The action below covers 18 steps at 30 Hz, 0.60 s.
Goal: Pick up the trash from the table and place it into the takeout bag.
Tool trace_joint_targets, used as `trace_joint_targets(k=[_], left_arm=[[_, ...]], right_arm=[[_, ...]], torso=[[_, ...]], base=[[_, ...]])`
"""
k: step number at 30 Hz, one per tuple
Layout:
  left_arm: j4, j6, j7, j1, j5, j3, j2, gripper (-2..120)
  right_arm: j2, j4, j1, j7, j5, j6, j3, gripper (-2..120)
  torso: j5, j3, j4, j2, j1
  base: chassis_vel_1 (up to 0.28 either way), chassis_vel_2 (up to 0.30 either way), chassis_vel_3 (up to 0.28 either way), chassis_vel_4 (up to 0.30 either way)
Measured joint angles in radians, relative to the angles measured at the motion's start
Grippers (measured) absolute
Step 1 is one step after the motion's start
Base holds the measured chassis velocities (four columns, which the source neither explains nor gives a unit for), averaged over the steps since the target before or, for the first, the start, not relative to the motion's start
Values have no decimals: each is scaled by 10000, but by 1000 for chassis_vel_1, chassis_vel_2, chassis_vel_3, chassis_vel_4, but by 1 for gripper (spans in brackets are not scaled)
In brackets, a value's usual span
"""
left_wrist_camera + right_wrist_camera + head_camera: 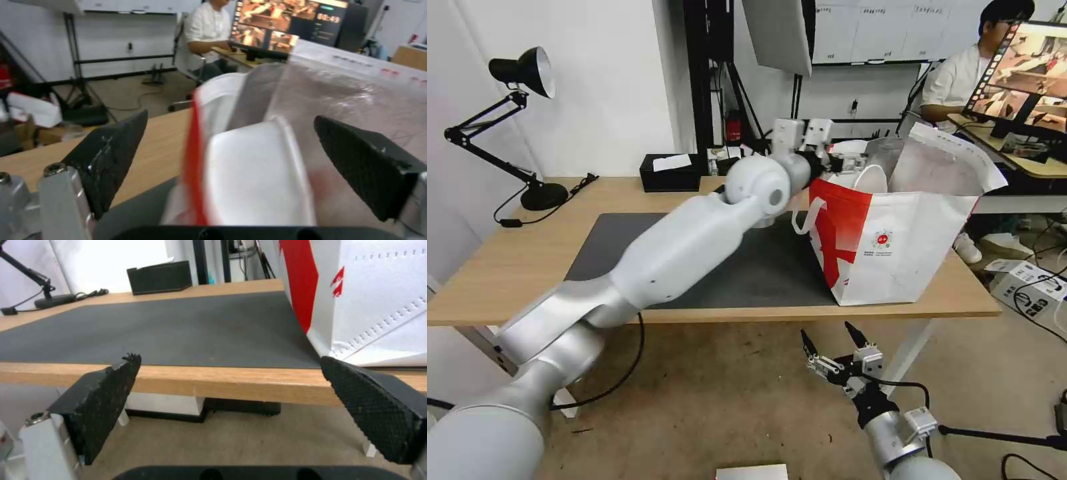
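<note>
Both grippers are spread wide, empty. Left gripper hovers at the boxy white-and-red foil-lined takeout bag, where a white round bowl stands tilted inside. Right gripper hangs in front of the light-wood table. Snagging the rim could topple the bag.

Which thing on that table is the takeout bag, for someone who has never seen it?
Find the long wooden table with its dark mat. At the mat's right end stands the takeout bag, under the left gripper: boxy, white with red panels, foil-lined, unlike the low black tissue box.
</note>
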State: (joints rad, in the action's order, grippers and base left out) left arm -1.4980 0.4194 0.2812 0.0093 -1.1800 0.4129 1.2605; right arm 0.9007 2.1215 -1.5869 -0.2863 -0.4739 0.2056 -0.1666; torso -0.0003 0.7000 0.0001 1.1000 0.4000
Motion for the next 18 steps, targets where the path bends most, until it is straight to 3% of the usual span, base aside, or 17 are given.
trace_joint_targets(k=[2, 4, 5, 7, 10, 18], left_arm=[[-435, -82, -20, 318, -74, -163, -560, 100], [-435, -82, -20, 318, -74, -163, -560, 100], [-1093, -282, -54, 980, -63, -498, -1327, 100], [-1259, -310, -63, 1168, -52, -615, -1492, 100], [-2169, -403, -65, 2368, 202, -1520, -2379, 100], [-3165, -663, -66, 4316, 697, -2984, -3247, 100]], right_arm=[[0, 0, 0, 0, 0, 0, 0, 100], [0, 0, 0, 0, 0, 0, 0, 100], [0, 0, 0, 0, 0, 0, 0, 100], [-1, 0, 0, 0, 0, 0, 0, 100], [0, 0, -1, 0, 0, 0, 0, 100], [0, 0, 0, 0, 0, 0, 0, 100]], torso=[[-1, 0, 2, 0, 0], [-1, 0, 2, 0, 0], [-1, 0, 0, 0, -1], [-3, 0, 2, 0, 0], [-2, -1, 0, 0, 0], [-1, -1, -1, 0, 0]], base=[[0, 0, 0, 0], [0, 0, 0, 0], [0, 0, 0, 0], [0, 0, 0, 0], [0, 0, 0, 0], [0, 0, 0, 0]])
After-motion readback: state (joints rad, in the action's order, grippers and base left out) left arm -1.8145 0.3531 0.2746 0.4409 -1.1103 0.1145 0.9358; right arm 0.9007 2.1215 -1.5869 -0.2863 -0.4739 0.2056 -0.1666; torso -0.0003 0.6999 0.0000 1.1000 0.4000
